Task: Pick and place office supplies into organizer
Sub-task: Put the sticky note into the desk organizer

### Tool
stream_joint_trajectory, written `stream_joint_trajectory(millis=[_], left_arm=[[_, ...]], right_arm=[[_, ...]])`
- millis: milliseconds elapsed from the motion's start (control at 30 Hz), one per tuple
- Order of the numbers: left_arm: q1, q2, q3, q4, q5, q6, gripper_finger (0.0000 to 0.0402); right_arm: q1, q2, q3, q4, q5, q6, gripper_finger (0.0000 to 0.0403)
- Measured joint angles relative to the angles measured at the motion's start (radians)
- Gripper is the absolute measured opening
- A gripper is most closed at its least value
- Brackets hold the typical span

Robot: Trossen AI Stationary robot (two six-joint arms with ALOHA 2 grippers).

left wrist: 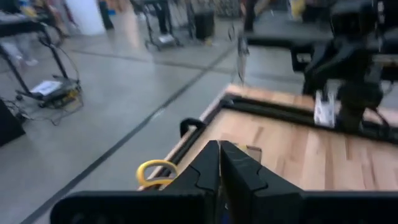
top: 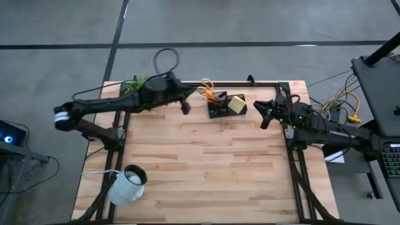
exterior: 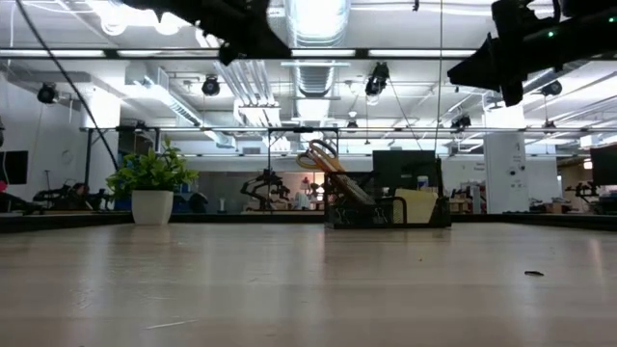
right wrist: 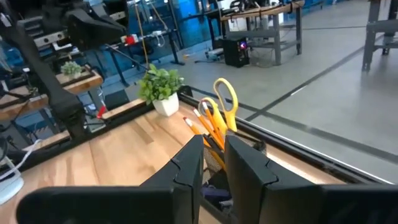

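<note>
At table's 12 o'clock edge, both arms hang raised with nothing held, but the pick-and-place looks still under way.

Table (top: 206, 169): bare wood over most of its top; only a tiny dark bit (exterior: 533, 273) lies loose near the front in the low view, can't tell what it is.

Left arm reaches in from 9 o'clock, left gripper (top: 185, 107) just beside the organizer (top: 226, 107) on its 9 o'clock side, fingers narrow, almost touching, empty.

Right gripper (top: 265, 119) is near the organizer at its 3 o'clock, fingers a narrow gap apart, empty. Probably moving in on it.

White device with a cord lies at 7 o'clock, plant (top: 134, 83) at 11; neither is task stuff.

Organizer holds the scissors (top: 209, 89), handles up and leaning out toward 11 o'clock, pencils (right wrist: 202, 122) upright alongside, sticky pad (top: 237, 104) standing in the 3 o'clock compartment.
</note>
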Motion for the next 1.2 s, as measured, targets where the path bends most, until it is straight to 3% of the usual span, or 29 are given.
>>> stream_joint_trajectory(millis=[200,433,600,833,1000,1200], left_arm=[[0.012,-0.176,-0.227,0.155,-0.015,-0.041,0.0],[0.01,-0.236,-0.285,0.153,-0.015,-0.066,0.0],[0.012,-0.258,-0.29,0.153,-0.016,-0.038,0.0],[0.012,-0.303,-0.304,0.148,-0.017,-0.03,0.0],[0.012,-0.316,-0.304,0.151,-0.017,-0.022,0.0],[0.012,-0.317,-0.304,0.15,-0.017,-0.003,0.0]], right_arm=[[-0.002,0.14,0.029,0.08,0.021,-0.001,0.0057],[-0.09,0.378,0.213,-0.029,0.046,-0.043,0.0057],[-0.202,0.529,0.35,-0.171,-0.065,-0.124,0.0076],[-0.316,0.71,0.503,-0.325,-0.324,-0.229,0.0148],[-0.366,0.839,0.607,-0.504,-0.349,-0.329,0.0177],[-0.386,0.984,0.707,-0.61,-0.442,-0.434,0.0175]])
